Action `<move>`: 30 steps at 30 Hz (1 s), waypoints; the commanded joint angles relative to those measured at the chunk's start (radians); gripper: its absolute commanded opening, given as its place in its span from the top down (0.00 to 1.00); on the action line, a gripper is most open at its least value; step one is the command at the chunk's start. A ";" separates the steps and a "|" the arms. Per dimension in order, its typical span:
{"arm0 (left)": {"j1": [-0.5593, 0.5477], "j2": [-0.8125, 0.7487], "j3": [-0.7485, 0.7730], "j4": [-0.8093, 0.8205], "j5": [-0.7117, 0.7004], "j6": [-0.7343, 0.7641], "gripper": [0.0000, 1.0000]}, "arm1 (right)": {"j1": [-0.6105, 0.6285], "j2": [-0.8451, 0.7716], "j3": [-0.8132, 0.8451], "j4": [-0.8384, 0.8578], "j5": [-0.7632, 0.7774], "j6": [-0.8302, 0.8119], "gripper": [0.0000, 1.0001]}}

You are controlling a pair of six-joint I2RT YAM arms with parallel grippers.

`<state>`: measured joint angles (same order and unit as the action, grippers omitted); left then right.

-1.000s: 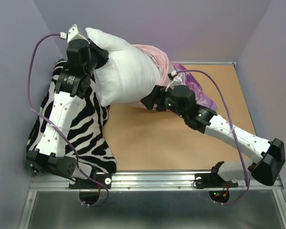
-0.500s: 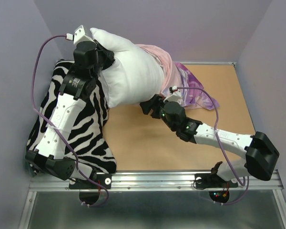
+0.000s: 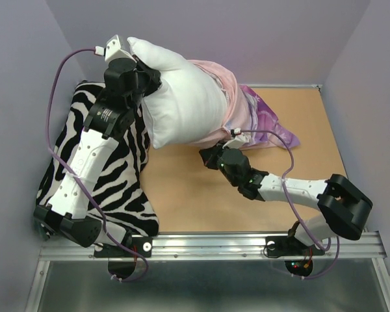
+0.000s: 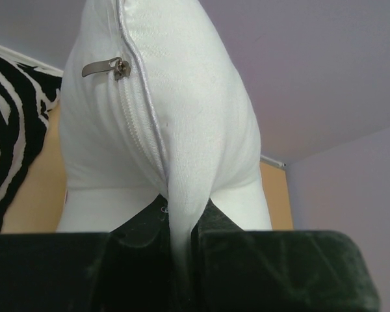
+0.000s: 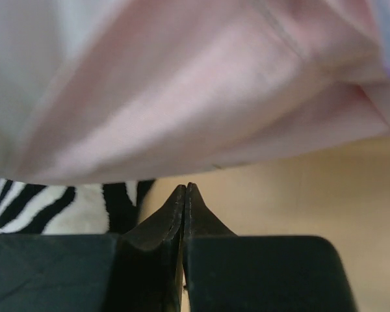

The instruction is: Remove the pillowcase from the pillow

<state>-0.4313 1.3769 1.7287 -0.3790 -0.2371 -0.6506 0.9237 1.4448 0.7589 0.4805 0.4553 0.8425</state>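
The white pillow hangs lifted at the back left, its far end still inside the pink-and-purple pillowcase, which trails onto the table to the right. My left gripper is shut on the pillow's corner; the left wrist view shows a fold of white pillow pinched in the left gripper, with a zipper pull above. My right gripper sits just below the pillow's lower edge. In the right wrist view the right gripper is shut with nothing in it, under the pale pink pillowcase hem.
A black-and-white zebra cushion lies along the left side under my left arm, and shows as the zebra cushion beyond the right fingertips. Purple walls enclose the brown table on three sides.
My right gripper has moved down, staying by the pillowcase's lower edge, and has shut empty. The left arm has carried the pillow slightly right and higher.
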 commanded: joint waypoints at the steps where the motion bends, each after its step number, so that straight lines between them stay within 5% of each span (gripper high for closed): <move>1: -0.021 -0.036 0.083 0.170 0.005 -0.014 1.00 | 0.006 0.011 -0.081 0.049 0.062 0.006 0.99; 5: -0.030 -0.033 0.085 0.178 0.002 -0.018 1.00 | 0.006 -0.006 -0.185 0.168 0.011 -0.029 0.98; 10: -0.041 -0.022 0.080 0.187 0.005 -0.027 1.00 | 0.067 -0.066 -0.197 0.328 -0.052 -0.151 0.60; 14: -0.044 -0.018 0.078 0.189 0.010 -0.038 1.00 | 0.072 -0.092 -0.222 0.417 -0.029 -0.134 0.46; 24: -0.046 -0.013 0.071 0.195 0.041 -0.067 1.00 | 0.072 -0.008 -0.147 0.575 0.028 -0.114 0.26; 30: -0.046 -0.013 0.080 0.178 0.038 -0.058 1.00 | 0.072 0.009 -0.145 0.630 0.034 -0.114 0.22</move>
<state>-0.4644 1.3869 1.7397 -0.3634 -0.2195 -0.6842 0.9947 1.4578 0.5621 0.9829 0.4461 0.7376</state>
